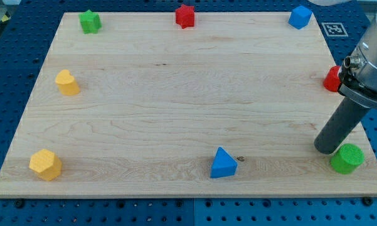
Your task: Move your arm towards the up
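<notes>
My tip [327, 149] sits at ten o'clock of the green cylinder [347, 158], just beside it. There is no pincer; the rod holds nothing. Nothing needs pushing: the stiff rod likely slides freely toward twelve o'clock.

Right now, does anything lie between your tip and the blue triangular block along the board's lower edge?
No. In the camera view, only bare wood lies between my tip and the blue triangular block. The green cylinder sits on the tip's other side, toward the view's right.

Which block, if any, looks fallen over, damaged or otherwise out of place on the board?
Nothing stands out. All the blocks sit flat near the edges of the wooden board, none visibly damaged. My tip rests at the view's right, just left of the green cylinder. The red block is partly hidden behind the arm.
</notes>
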Motion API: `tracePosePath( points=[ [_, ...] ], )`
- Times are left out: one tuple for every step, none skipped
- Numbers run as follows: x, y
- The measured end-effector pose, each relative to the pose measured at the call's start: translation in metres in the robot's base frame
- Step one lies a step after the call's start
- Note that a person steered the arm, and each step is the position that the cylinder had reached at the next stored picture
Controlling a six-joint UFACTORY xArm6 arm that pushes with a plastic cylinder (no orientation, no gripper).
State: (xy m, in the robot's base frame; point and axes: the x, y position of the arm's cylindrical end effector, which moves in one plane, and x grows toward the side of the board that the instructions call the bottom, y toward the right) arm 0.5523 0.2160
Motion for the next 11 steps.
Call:
tracePosePath(
  points=[
    [0.000, 0.000],
    [-0.001, 0.000],
    [-0.001, 0.000],
    [-0.003, 0.000],
    [-0.006, 0.000],
    [-0.012, 0.000],
    [-0.025, 0.000],
    [-0.036, 0.000],
    [-0.050, 0.000],
    [-0.065, 0.000],
    [-0.079, 0.000]
  ],
)
